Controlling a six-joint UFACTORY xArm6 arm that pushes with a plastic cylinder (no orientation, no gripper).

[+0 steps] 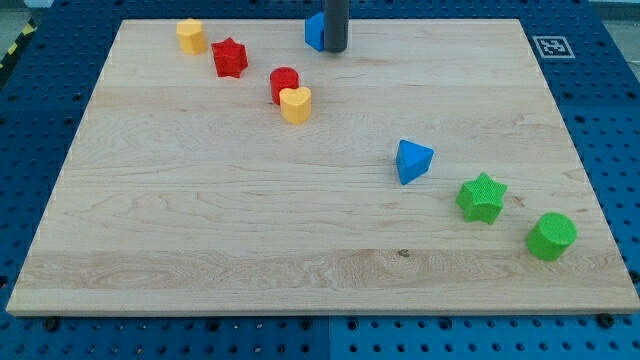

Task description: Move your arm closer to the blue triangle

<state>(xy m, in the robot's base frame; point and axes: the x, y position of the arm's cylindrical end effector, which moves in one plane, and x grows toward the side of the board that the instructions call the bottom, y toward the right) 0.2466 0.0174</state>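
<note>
The blue triangle (413, 161) lies on the wooden board (200, 220), right of centre. My tip (335, 50) is the lower end of a dark rod at the view's top centre. It stands far up and to the left of the blue triangle. A second blue block (314, 31) sits right against the rod's left side, partly hidden by it, so its shape cannot be made out.
A yellow block (191, 36) and a red star (229, 57) lie at the top left. A red cylinder (284, 83) touches a yellow heart (295, 104). A green star (481, 197) and a green cylinder (551, 236) lie at the lower right.
</note>
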